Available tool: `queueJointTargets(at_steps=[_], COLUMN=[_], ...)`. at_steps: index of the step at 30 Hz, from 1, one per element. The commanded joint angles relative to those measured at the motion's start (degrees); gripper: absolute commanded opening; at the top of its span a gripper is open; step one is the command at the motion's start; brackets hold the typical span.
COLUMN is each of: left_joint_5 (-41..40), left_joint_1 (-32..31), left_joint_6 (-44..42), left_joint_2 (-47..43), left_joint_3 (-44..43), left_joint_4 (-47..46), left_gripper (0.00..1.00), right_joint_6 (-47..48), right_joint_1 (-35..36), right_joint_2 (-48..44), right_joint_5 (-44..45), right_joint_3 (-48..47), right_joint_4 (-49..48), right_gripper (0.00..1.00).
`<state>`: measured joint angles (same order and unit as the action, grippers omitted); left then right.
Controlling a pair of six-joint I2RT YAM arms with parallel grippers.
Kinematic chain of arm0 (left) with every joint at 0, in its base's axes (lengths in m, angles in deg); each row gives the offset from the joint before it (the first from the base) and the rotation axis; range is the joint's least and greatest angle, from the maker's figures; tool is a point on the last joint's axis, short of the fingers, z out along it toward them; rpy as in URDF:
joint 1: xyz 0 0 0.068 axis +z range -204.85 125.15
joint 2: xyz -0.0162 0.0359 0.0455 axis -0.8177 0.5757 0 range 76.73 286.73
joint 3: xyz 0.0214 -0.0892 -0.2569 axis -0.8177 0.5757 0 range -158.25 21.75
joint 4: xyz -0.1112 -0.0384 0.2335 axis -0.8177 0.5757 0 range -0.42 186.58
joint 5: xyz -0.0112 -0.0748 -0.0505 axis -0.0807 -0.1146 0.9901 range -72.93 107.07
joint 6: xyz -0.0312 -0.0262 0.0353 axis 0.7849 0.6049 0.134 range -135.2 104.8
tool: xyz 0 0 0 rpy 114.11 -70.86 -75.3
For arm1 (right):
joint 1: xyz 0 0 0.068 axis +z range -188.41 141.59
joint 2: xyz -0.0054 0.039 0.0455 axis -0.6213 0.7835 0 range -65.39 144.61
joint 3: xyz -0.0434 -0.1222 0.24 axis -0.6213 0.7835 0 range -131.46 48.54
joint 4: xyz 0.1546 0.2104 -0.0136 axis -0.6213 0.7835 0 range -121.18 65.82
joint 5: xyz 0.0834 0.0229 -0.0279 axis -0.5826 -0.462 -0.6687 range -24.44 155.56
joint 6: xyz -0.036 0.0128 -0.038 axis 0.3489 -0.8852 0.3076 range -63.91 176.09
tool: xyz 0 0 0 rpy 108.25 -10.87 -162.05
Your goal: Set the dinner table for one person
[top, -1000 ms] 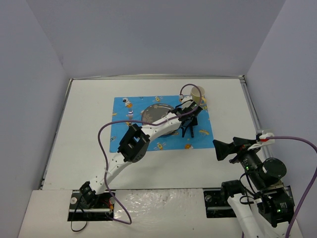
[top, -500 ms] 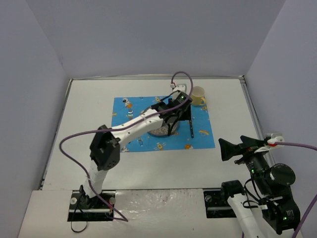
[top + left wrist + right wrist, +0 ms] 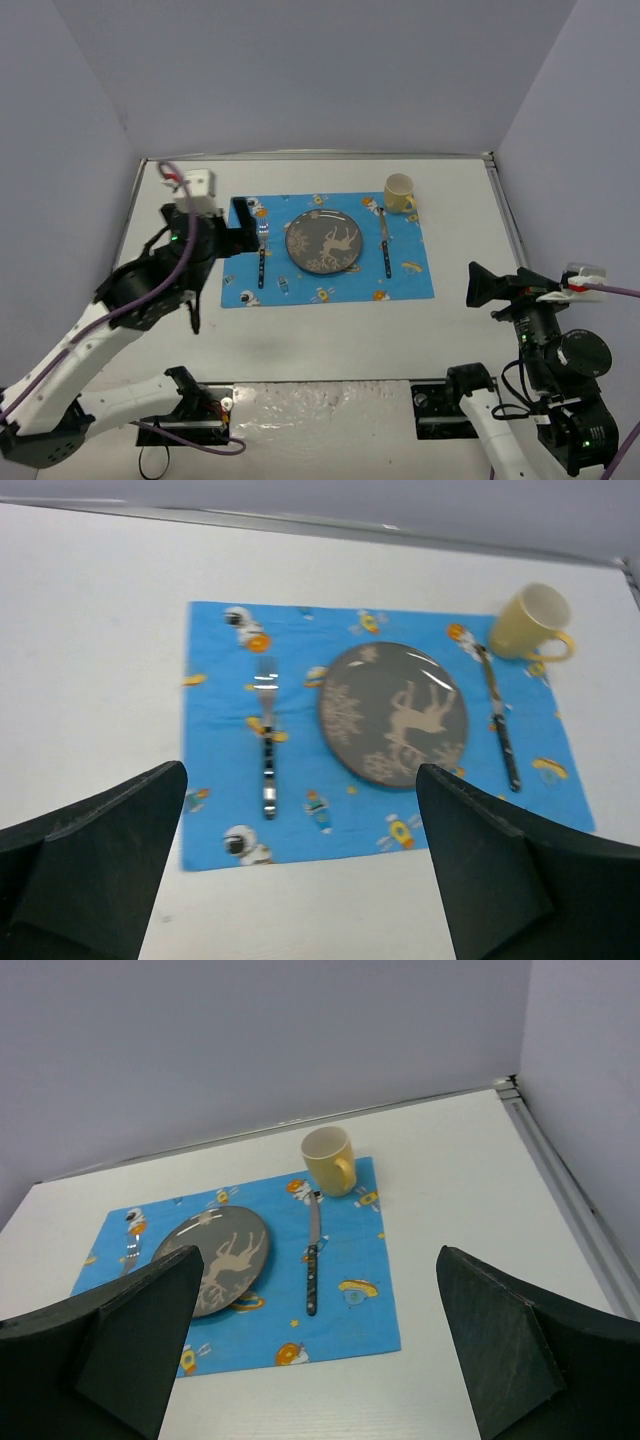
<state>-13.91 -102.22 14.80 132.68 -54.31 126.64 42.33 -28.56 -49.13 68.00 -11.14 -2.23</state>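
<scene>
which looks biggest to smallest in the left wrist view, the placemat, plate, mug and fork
1. placemat
2. plate
3. mug and fork: unsure. The fork is longer but far thinner, and the mug sits farther from the camera.

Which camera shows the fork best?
The left wrist view. There the fork lies whole, its tines and handle plain to see, just left of the plate. The top external view shows it too, but small and thin. The right wrist view shows it tiny and far off, just left of the plate.
</scene>
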Motion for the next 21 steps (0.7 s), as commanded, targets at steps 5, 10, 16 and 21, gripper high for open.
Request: queueJointTargets(at_steps=[5,10,16,21], left_joint_5=[-18.1,-19.1,-21.8,-22.4], left_joint_1=[1.9,1.6,1.6,1.7], left_joint_6=[-6.4,-3.7,-3.0,-3.1], left_joint_2=[-27.2,-37.1,-40.2,-39.4], left_joint_3=[12.2,18.6,22.8,23.6], left_joint_4=[12.1,15.1,15.6,15.0], left_gripper=[0.97,0.97,0.97,0.97], right_joint_6=[3.9,4.3,5.8,7.1], right_joint_1=[0.9,0.9,1.0,1.0], right_joint_2=[1.4,-0.4,-3.1,-4.3], right_joint_5=[7.1,10.4,8.7,6.5], right_joint_3=[1.3,4.4,7.5,8.9], right_joint_4=[-6.5,-8.2,-10.0,-11.0], right_gripper=[1.0,1.0,1.0,1.0])
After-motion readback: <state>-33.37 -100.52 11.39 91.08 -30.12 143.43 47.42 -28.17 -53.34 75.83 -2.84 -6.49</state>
